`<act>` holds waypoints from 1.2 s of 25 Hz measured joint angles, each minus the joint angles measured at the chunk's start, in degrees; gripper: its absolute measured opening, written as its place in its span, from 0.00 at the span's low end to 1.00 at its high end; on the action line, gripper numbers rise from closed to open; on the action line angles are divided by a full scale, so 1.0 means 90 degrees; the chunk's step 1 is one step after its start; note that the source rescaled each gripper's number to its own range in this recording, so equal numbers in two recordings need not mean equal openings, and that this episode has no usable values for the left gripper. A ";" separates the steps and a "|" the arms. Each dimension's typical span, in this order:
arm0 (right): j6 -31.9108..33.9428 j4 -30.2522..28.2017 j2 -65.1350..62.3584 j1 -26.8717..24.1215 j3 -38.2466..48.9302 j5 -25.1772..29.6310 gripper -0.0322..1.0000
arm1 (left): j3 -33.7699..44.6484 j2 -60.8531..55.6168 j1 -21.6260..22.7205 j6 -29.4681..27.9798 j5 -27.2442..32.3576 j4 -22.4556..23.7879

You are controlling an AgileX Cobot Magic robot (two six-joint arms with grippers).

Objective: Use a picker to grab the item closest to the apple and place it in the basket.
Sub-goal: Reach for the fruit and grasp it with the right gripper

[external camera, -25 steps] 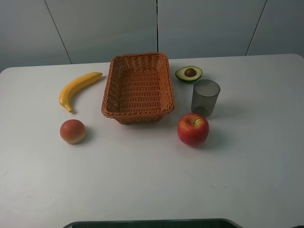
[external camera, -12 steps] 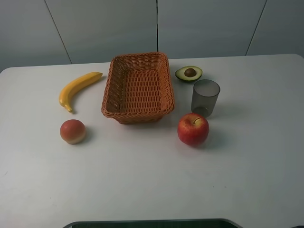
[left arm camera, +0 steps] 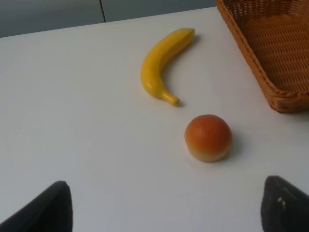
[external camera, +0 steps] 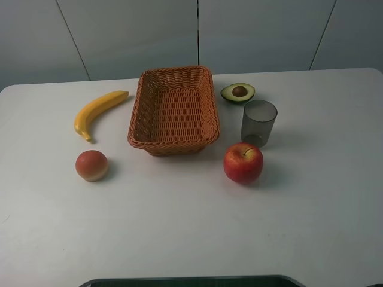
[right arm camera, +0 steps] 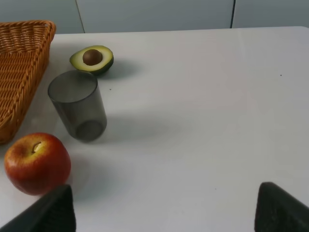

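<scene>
Here, left claw [left arm camera: 164, 208] and right claw [right arm camera: 164, 210] both gape, released; grey cup [external camera: 258, 122] stands just beside the apple [external camera: 243, 162].

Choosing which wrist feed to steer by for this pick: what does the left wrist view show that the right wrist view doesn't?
Only the left wrist view shows the banana and the round orange-red fruit. Only the right wrist view shows the apple, the grey tumbler near it, and the avocado half. Both catch part of the wicker basket and the white table.
</scene>
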 joint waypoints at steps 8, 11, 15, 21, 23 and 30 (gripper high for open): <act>0.0000 0.0000 0.0000 0.0000 0.0000 0.0000 0.81 | 0.0000 0.0000 0.0000 0.0000 0.0000 0.0000; 0.0000 -0.0018 0.0000 0.0012 0.0000 0.0000 0.81 | 0.0000 0.0000 0.0000 0.0000 0.0000 0.0000; 0.0013 -0.0082 0.0097 0.0052 -0.0015 0.0056 0.81 | 0.0000 0.0000 0.0000 0.0000 0.0000 0.0000; 0.0013 -0.0250 0.1571 0.0052 -0.0640 0.0393 0.81 | 0.0000 0.0000 0.0000 0.0000 0.0000 0.0000; 0.0013 -0.0385 0.2191 0.0052 -0.0885 0.0381 0.81 | 0.0000 0.0000 0.0000 0.0000 0.0000 0.0000; 0.0013 -0.0591 0.4090 0.0055 -0.1421 0.0014 0.81 | 0.0000 0.0000 0.0000 0.0000 0.0000 0.0000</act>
